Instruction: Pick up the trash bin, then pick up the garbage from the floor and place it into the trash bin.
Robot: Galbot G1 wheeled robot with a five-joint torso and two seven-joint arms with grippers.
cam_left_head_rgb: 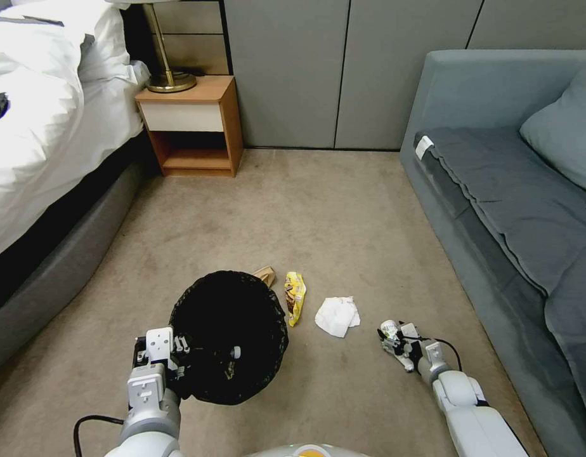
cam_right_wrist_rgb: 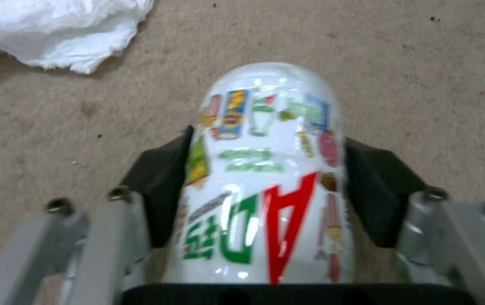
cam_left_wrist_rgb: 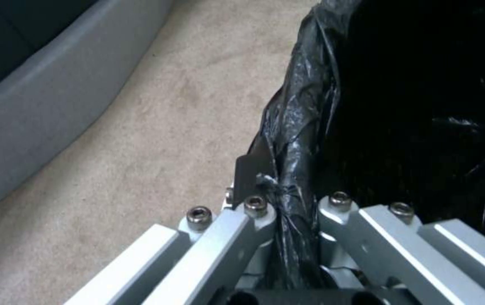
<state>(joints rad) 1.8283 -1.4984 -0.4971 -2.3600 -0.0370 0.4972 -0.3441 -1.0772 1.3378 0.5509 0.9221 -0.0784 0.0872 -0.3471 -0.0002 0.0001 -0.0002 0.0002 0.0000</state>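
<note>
A small white bottle (cam_right_wrist_rgb: 265,178) is clamped between the black pads (cam_right_wrist_rgb: 381,195) of the right gripper (cam_left_head_rgb: 394,339), one pad pressed on each side of its body, its rounded end jutting out past the fingertips. On its glossy label large letters are printed, a red "A" and a green "D" among them, with small coloured pictures of drinks and snacks above; the finer green print cannot be read. The bottle is held low over the carpet (cam_left_head_rgb: 344,209), just beside a crumpled tissue (cam_left_head_rgb: 337,315). The left gripper (cam_left_wrist_rgb: 287,199) is closed narrowly on the rim of the bin (cam_left_head_rgb: 229,336), the folded black bag (cam_left_wrist_rgb: 304,127) being pinched between its fingers, one finger inside the rim and one outside. The bin is seen at the robot's front left, its dark mouth open upward. A yellow wrapper (cam_left_head_rgb: 295,297) lies between bin and tissue, and a scrap of brown paper (cam_left_head_rgb: 266,275) is seen at the bin's far edge.
</note>
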